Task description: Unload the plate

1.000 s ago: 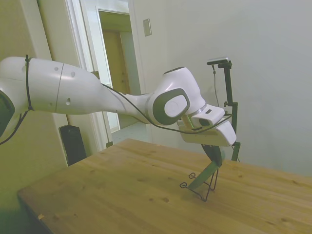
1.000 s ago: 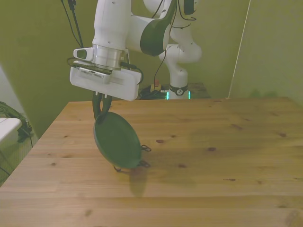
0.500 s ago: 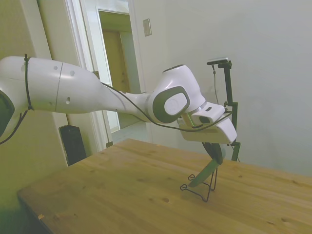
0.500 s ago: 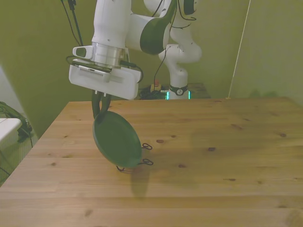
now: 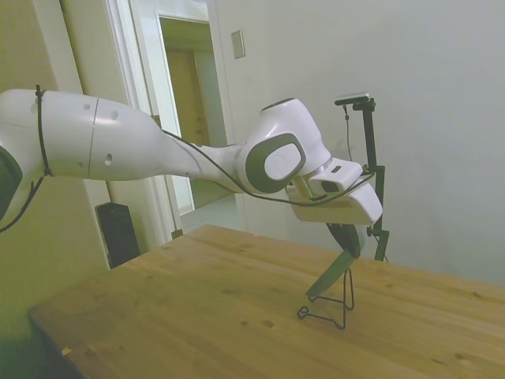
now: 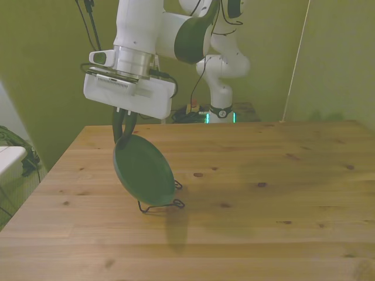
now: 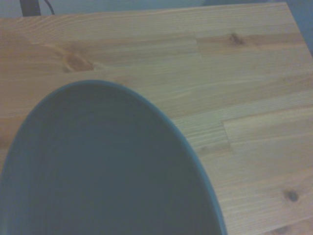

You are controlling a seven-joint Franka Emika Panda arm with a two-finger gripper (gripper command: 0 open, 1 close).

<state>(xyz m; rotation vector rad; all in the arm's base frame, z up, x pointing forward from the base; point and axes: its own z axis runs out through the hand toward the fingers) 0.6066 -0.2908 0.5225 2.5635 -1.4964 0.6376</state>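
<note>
Soft, even indoor light with a yellow-green cast fills the side and front views, strongest toward their left edges. In the side view the doorway (image 5: pixel 185 118) at 11 o'clock is the brightest patch, slightly washed out. In the front view a faint shadow falls on the surface (image 6: pixel 263 193) at about 5 o'clock from the plate (image 6: pixel 143 170). The wrist view is soft; the plate (image 7: pixel 98 171) close up is blurred, the wood grain only slightly sharper.

The wooden table (image 6: pixel 263 175) fills the lower frame. A thin black wire rack (image 6: pixel 159 205) stands directly on it, left of centre in the front view.
</note>
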